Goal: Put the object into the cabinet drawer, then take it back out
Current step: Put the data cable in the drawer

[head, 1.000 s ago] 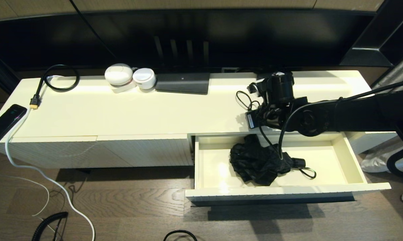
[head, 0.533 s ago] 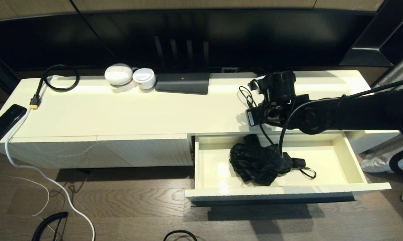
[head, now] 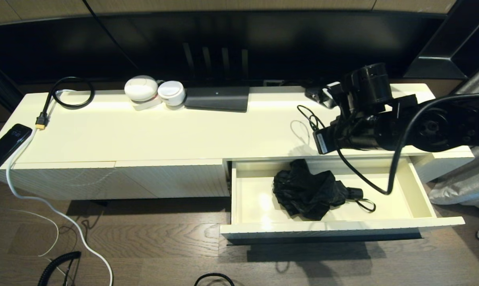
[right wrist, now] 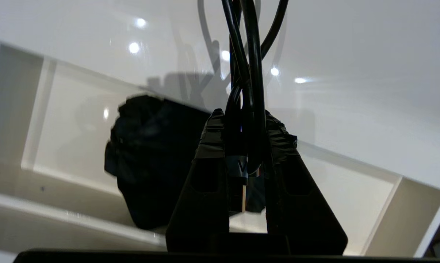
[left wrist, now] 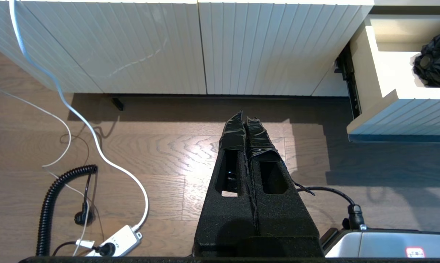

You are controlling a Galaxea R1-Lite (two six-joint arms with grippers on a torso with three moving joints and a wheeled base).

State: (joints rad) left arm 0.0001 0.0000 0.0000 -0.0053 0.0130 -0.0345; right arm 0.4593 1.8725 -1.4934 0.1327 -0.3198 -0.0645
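Overhead, right gripper jaws clamped on black cable above cabinet drawer

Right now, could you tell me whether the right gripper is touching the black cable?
Touching. The right wrist view shows the right gripper shut on the cable, which runs up from between its fingers.

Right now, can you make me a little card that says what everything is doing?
Drawer: the cabinet drawer is pulled open.
Inside it: a black folded umbrella, lying down.
Right gripper: shut on a black cable, up over the cabinet top beside the drawer.
Left gripper: shut, holding nothing, over the wooden floor.
Also on top: a phone at the left end.
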